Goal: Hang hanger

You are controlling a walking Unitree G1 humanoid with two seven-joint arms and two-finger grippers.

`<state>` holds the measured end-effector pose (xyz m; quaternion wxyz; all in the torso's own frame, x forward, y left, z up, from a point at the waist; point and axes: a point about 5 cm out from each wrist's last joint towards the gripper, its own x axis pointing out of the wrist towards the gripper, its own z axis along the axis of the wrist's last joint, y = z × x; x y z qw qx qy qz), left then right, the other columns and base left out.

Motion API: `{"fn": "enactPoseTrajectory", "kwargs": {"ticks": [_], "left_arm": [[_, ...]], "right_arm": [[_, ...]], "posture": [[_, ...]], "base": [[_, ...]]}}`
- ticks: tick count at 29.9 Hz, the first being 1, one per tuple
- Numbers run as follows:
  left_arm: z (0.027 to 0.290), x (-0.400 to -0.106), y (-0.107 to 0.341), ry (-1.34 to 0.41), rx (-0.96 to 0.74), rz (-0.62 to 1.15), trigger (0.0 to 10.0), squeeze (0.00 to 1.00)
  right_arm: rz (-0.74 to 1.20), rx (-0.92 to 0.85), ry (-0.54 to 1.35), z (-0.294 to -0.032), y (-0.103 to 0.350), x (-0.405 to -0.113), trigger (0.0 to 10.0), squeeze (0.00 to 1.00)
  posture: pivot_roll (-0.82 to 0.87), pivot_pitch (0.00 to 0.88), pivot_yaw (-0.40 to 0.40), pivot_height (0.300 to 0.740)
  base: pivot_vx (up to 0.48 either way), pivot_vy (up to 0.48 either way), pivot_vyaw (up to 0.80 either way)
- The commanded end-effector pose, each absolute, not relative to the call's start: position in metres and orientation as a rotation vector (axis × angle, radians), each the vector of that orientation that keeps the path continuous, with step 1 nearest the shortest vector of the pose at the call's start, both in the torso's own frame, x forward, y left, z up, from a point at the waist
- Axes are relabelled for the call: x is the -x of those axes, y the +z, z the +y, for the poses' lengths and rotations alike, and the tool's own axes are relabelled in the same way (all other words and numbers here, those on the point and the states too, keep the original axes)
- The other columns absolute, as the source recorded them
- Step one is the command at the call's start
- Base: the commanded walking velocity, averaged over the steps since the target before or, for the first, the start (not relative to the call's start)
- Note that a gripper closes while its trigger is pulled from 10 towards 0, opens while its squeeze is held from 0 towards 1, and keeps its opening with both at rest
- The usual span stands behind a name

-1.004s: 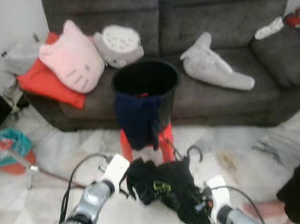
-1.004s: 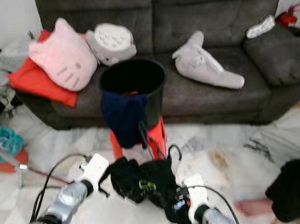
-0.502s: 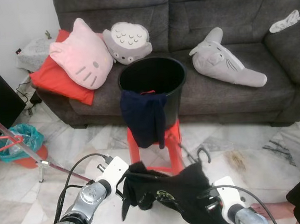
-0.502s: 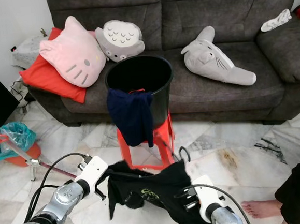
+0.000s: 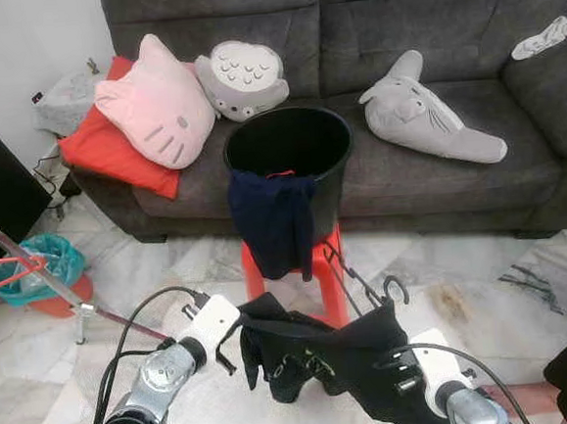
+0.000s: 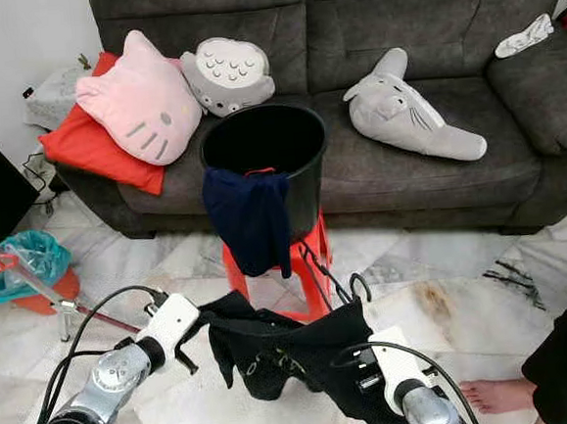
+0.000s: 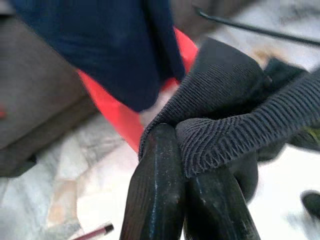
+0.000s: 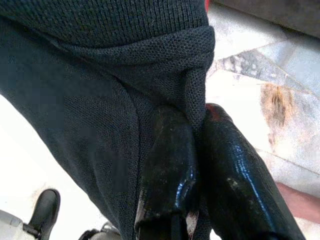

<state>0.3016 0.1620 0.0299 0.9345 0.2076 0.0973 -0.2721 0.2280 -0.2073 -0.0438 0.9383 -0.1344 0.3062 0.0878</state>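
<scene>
- Left gripper [image 5: 241,325] low in front of the robot, jaws clamped on one edge of a black garment [image 5: 325,361]; the left wrist view shows ribbed black fabric pinched between the two black fingers [image 7: 157,190].
- Right gripper [image 5: 386,366] holds the other end of the same garment, jaws clamped on a fold of knit cloth, seen close in the right wrist view [image 8: 192,107].
- Garment hangs spread between the two grippers above the marble floor [image 5: 40,359], sagging in the middle, with a small pale print on its front.
- Black wire hanger [image 5: 363,282] rises from the garment's top edge near the right gripper; its hook curls up just beside the stool leg, and whether the hook touches anything cannot be told.
- Red plastic stool [image 5: 319,268] stands just beyond the garment, carrying a black bucket [image 5: 289,157]; a navy cloth [image 5: 273,223] drapes over the bucket's front rim.
- Dark grey sofa [image 5: 437,170] behind, with a pink cat cushion [image 5: 152,104], a red cushion [image 5: 97,153], a grey round plush [image 5: 243,70] and a grey long-eared plush [image 5: 423,113].
- Red-and-metal rack leg [image 5: 34,281] and a teal bag [image 5: 47,260] at the robot's left.
- A person's bare foot [image 6: 489,394] and dark clothing at the robot's lower right.
</scene>
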Motion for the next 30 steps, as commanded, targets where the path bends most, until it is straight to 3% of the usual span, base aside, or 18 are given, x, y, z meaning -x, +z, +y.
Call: {"fn": "enactPoseTrajectory", "kwargs": {"ticks": [1, 6, 7, 8, 9, 11, 16, 24, 30], "left_arm": [[0.2, -0.313, 0.052, -0.323, -0.362, 0.114, 10.0, 0.0], [0.201, -0.317, 0.059, -0.332, -0.316, 0.081, 10.0, 0.0], [0.199, -0.317, 0.059, -0.36, -0.345, 0.085, 10.0, 0.0], [0.192, -0.314, 0.054, -0.473, -0.507, 0.117, 10.0, 0.0], [0.192, -0.314, 0.054, -0.473, -0.507, 0.117, 10.0, 0.0], [0.183, -0.307, 0.041, -0.632, -0.715, 0.178, 10.0, 0.0], [0.173, -0.302, 0.034, -0.699, -0.749, 0.2, 10.0, 0.0], [0.161, -0.301, 0.036, -0.717, -0.735, 0.129, 10.0, 0.0], [0.165, -0.315, 0.055, -0.556, -0.736, 0.013, 10.0, 0.0]], "right_arm": [[0.687, 0.293, 0.071, -0.231, -0.049, -0.215, 10.0, 0.0], [0.699, 0.289, 0.095, -0.227, -0.05, -0.214, 10.0, 0.0], [0.708, 0.278, 0.119, -0.225, -0.051, -0.213, 10.0, 0.0], [0.716, 0.281, 0.221, -0.215, -0.054, -0.21, 10.0, 0.0], [0.716, 0.281, 0.221, -0.215, -0.054, -0.21, 10.0, 0.0], [0.701, 0.233, 0.42, -0.198, -0.054, -0.206, 10.0, 0.0], [0.654, 0.345, 0.555, -0.194, -0.05, -0.203, 10.0, 0.0], [0.727, 0.426, 0.482, -0.208, -0.054, -0.197, 10.0, 0.0], [0.796, 0.38, 0.419, -0.206, -0.063, -0.19, 10.0, 0.0]], "posture": [[-0.07, 0.058, 0.103, 0.74], [-0.07, 0.059, 0.101, 0.74], [-0.07, 0.059, 0.101, 0.74], [-0.07, 0.058, 0.099, 0.74], [-0.07, 0.058, 0.099, 0.74], [-0.07, 0.058, 0.099, 0.74], [-0.08, 0.058, 0.099, 0.74], [-0.08, 0.061, 0.096, 0.74], [-0.08, 0.059, 0.098, 0.74]], "base": [[0.0, 0.0, 0.0], [0.0, 0.0, 0.0], [0.0, 0.0, 0.0], [0.0, 0.0, 0.0], [0.0, 0.0, 0.0], [0.0, 0.0, 0.0], [0.0, 0.0, 0.0], [0.0, 0.0, 0.0], [0.0, 0.0, 0.0]]}}
